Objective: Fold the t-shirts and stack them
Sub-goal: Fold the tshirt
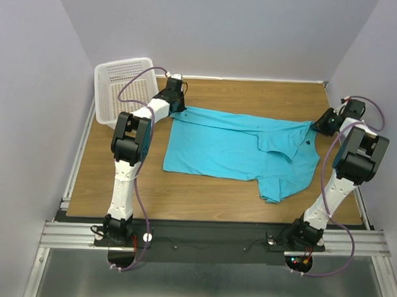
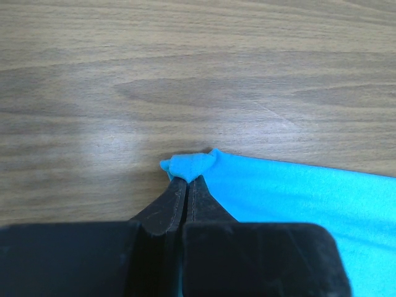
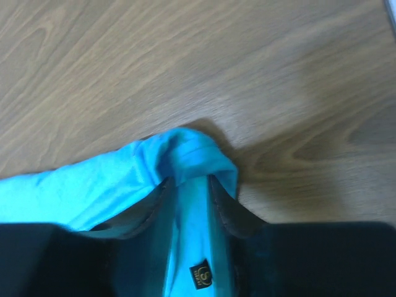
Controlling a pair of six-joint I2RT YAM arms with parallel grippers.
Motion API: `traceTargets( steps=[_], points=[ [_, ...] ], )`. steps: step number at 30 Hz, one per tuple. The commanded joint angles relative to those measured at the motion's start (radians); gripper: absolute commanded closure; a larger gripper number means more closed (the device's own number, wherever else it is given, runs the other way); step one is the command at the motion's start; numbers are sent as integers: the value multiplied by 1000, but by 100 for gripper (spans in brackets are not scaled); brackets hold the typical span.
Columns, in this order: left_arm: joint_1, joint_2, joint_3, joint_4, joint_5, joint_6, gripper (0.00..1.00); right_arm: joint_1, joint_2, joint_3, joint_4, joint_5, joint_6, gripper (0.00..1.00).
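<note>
The turquoise t-shirt (image 1: pixel 237 150) lies folded lengthwise across the wooden table, its collar toward the right and one sleeve (image 1: pixel 275 187) pointing to the near side. My left gripper (image 1: pixel 179 109) is at the shirt's far left corner. In the left wrist view it (image 2: pixel 187 179) is shut on that bunched corner of the shirt (image 2: pixel 297 192). My right gripper (image 1: pixel 320 125) is at the shirt's far right end. In the right wrist view its jaws (image 3: pixel 189 179) stand apart, with a band of the shirt (image 3: pixel 93 185) and a small black label (image 3: pixel 200 274) lying loosely between them.
A white perforated basket (image 1: pixel 122 87) stands tilted at the table's back left corner, just behind the left arm. Grey walls close in on both sides and the back. Bare wood (image 1: pixel 203 194) runs along the near side of the shirt.
</note>
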Motion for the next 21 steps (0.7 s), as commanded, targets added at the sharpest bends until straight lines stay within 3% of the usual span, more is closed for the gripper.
traceTargets(
  steps=[1,5,14,21],
  points=[
    [10,21,40,-25,-15,-1,100,-10,7,53,44,37,-26,60],
    [10,24,47,-29,-15,-2,100,-10,20,70,53,32,-32,51],
    [8,27,58,-29,4,-5,100,-10,-16,88,64,-12,-109,51],
    [8,17,70,-29,12,-7,100,-10,-25,69,64,-81,-161,65]
  ],
)
